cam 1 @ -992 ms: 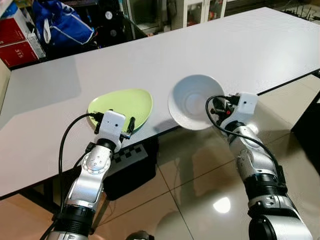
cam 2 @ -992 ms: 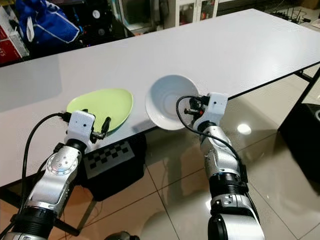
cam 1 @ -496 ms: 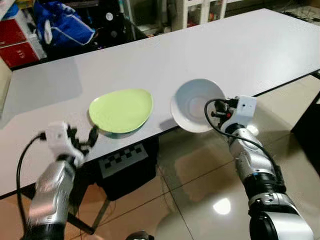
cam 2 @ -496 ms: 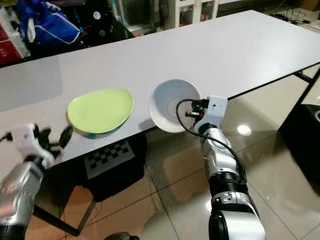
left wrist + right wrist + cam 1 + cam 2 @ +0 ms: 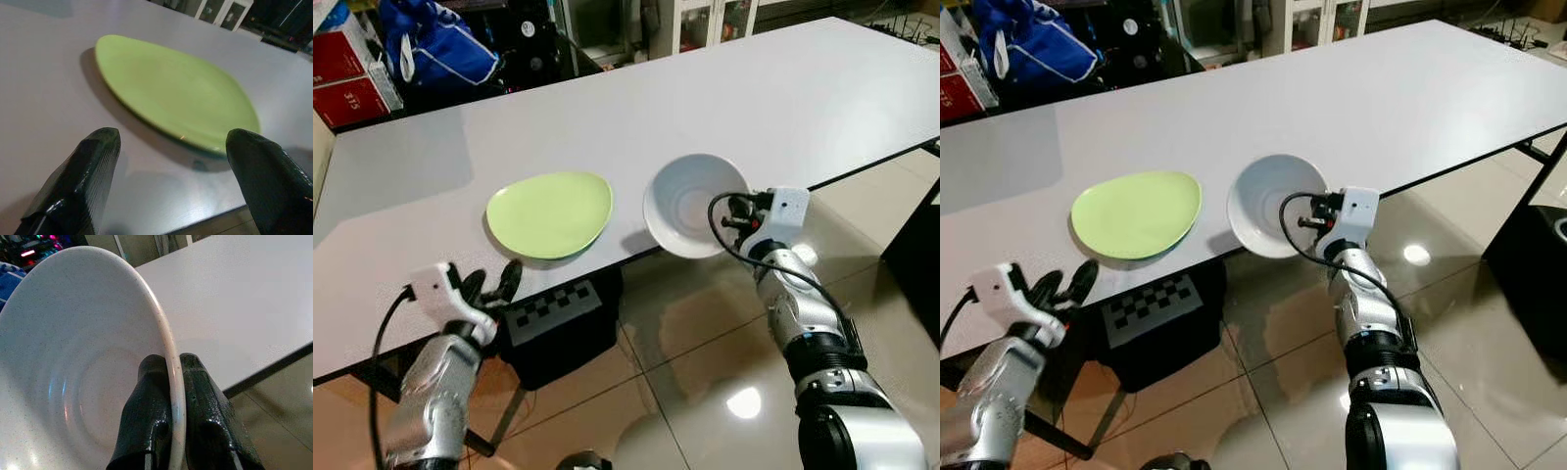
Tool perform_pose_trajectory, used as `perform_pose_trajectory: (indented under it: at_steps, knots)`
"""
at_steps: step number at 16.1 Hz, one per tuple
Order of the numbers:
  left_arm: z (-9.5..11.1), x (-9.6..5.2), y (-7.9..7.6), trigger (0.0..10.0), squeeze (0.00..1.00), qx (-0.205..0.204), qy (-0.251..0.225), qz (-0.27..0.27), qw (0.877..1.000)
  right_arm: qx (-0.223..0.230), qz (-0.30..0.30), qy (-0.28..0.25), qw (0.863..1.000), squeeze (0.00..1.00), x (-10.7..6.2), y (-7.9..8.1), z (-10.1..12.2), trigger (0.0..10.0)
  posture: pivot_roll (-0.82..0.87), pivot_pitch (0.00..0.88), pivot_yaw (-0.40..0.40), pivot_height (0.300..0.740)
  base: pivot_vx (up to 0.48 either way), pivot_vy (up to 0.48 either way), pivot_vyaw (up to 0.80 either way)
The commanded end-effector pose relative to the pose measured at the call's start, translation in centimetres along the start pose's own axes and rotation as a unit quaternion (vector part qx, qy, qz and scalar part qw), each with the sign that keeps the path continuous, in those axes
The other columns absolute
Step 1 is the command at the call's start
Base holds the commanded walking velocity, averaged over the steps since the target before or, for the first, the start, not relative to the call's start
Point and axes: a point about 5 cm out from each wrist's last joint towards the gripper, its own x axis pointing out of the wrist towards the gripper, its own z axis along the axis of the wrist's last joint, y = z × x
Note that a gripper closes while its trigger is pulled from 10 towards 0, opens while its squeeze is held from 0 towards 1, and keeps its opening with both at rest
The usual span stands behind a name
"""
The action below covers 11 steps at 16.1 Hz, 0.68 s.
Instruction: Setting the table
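Note:
A pale green plate lies flat on the white table, close to its near edge. My left gripper hovers open at that edge, short of the plate and apart from it. In the left wrist view the plate lies beyond the two spread fingers. A white bowl is tilted at the table's near edge, to the right of the plate. My right gripper is shut on the bowl's rim, with one finger inside and one outside.
A blue bag and red boxes stand behind the table's far left. A black box with a checkerboard tag sits on the glossy tiled floor under the near edge. A dark piece of furniture is at the right.
My left gripper has drawn back from the plate's near rim, down and to the left, leaving the plate flat on the table. The right gripper still holds the bowl, barely shifted.

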Motion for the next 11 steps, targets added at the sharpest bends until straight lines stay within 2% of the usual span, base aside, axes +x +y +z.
perform_pose_trajectory:
  at_steps: [1, 5, 8, 11]
  knots:
    - [0.7, 0.2, -0.4, 10.0, 0.0, 0.003, -0.007, -0.005, 1.0, -0.008, 0.009, -0.025, 1.0, 0.0, 0.5, 0.5, 1.2, 10.0, 0.14, 0.0, 0.083, 0.74, 0.0, 0.0, 0.0]
    - [0.4, 0.7, -1.1, 10.0, 0.0, 0.002, 0.004, -0.006, 1.0, -0.009, 0.01, -0.025, 1.0, 0.0, 0.5, 0.4, 1.2, 10.0, 0.14, 0.0, 0.08, 0.74, 0.0, 0.0, 0.0]
    - [0.2, 0.8, -1.7, 10.0, 0.0, 0.03, 0.013, -0.017, 0.999, -0.011, 0.011, -0.024, 1.0, 0.0, 0.5, 0.3, 1.2, 10.0, 0.14, 0.0, 0.08, 0.74, 0.0, 0.0, 0.0]
    - [0.3, 0.9, -1.8, 10.0, 0.0, 0.041, 0.011, -0.015, 0.999, -0.015, 0.013, -0.023, 1.0, 0.0, 0.6, 0.5, 1.1, 10.0, 0.14, 0.0, 0.081, 0.74, 0.0, 0.0, 0.0]
